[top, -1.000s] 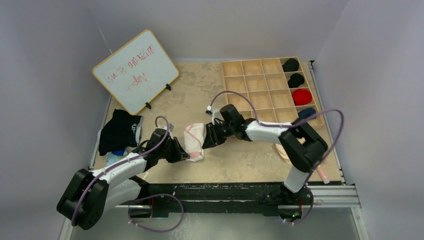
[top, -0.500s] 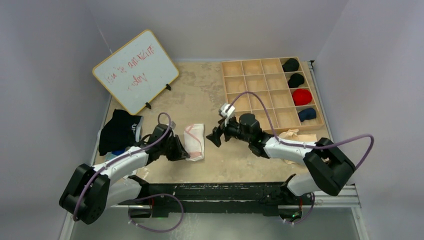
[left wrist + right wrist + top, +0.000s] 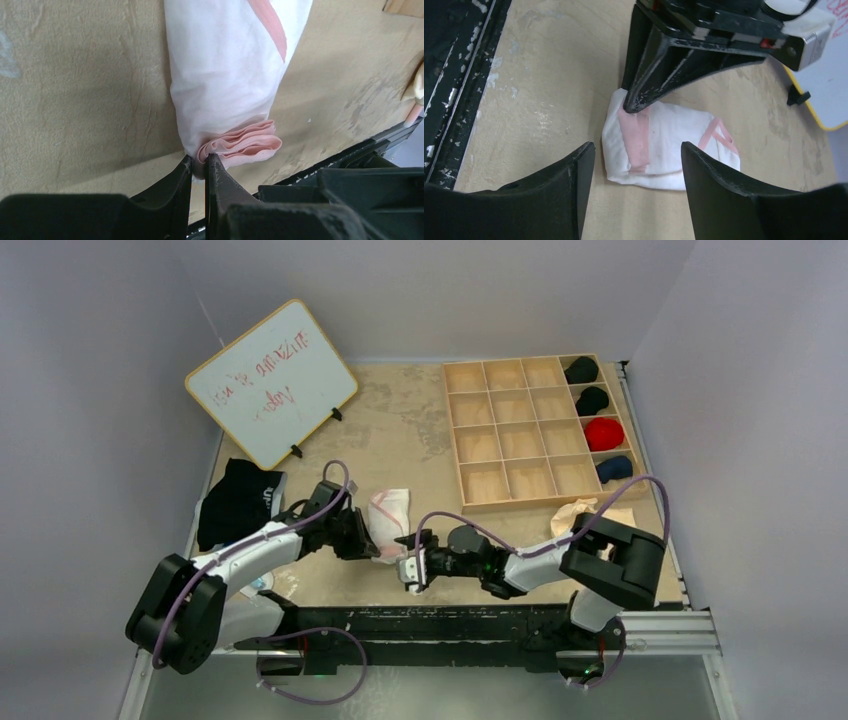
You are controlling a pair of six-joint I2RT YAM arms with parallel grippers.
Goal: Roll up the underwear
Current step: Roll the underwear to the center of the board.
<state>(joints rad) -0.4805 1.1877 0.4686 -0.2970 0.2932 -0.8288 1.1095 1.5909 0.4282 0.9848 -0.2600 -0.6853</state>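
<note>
The underwear (image 3: 390,518), white with pink trim, lies folded into a narrow strip at the table's middle left. My left gripper (image 3: 371,547) is shut on its near end. In the left wrist view the two fingertips (image 3: 199,161) pinch the bunched pink edge of the underwear (image 3: 225,75). My right gripper (image 3: 412,554) lies low by the table's front edge, just right of that end, and stands open. In the right wrist view its fingers (image 3: 636,150) frame the underwear (image 3: 669,142) ahead of them without touching it. The left gripper's fingers (image 3: 644,95) press down on the cloth's corner.
A whiteboard (image 3: 270,380) stands at the back left. A wooden compartment tray (image 3: 520,430) at the back right holds rolled black, red and blue garments in its right column. A black garment pile (image 3: 235,502) lies far left, a beige cloth (image 3: 580,515) at right. The black front rail (image 3: 450,618) runs close by.
My right arm let go of the underwear's far side, pulled back and swung down to the front edge with its jaws open. The left gripper kept its pinch.
</note>
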